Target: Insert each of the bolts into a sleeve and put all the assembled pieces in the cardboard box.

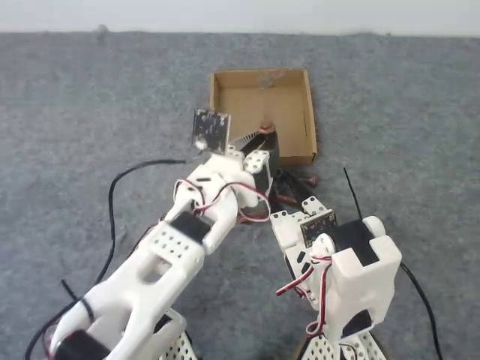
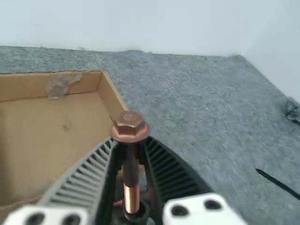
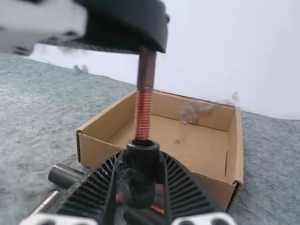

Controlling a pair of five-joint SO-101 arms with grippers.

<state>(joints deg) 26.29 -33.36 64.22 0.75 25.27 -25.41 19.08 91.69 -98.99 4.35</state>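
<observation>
Right wrist view: right gripper (image 3: 141,161) clamps black cylindrical sleeve (image 3: 142,150) upright so copper hex bolt (image 2: 130,125), clenched by left gripper (image 2: 128,143), enters straight.

upright copper bolt (image 3: 143,105), threaded tip in the mouth of a black sleeve (image 3: 141,159), close by the open cardboard box (image 3: 96,143).

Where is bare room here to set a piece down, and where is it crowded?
Free: the grey mat left and right of the cardboard box, and the box floor. Crowded: at the box's near wall, where bolt and sleeve are held, loose parts beside.
</observation>
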